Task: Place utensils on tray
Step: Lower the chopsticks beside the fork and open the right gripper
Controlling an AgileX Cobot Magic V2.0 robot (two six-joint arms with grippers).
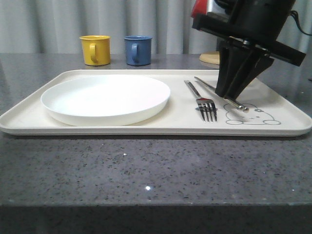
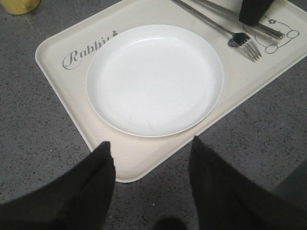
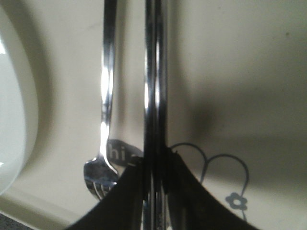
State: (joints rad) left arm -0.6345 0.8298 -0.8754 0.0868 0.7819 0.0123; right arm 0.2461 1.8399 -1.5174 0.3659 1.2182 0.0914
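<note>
The cream tray lies across the table with the white plate on its left half. To the plate's right a silver fork rests on the tray, tines toward me. Beside it lies the slim chopstick pair, over the rabbit drawing. My right gripper points down onto the tray and is shut on the chopstick pair, a black finger pressed on each side; the fork runs alongside. My left gripper hangs open above the tray's near left corner, holding nothing.
A yellow mug and a blue mug stand behind the tray at the back left. A pale wooden disc sits at the back right. Dark speckled counter runs in front of the tray.
</note>
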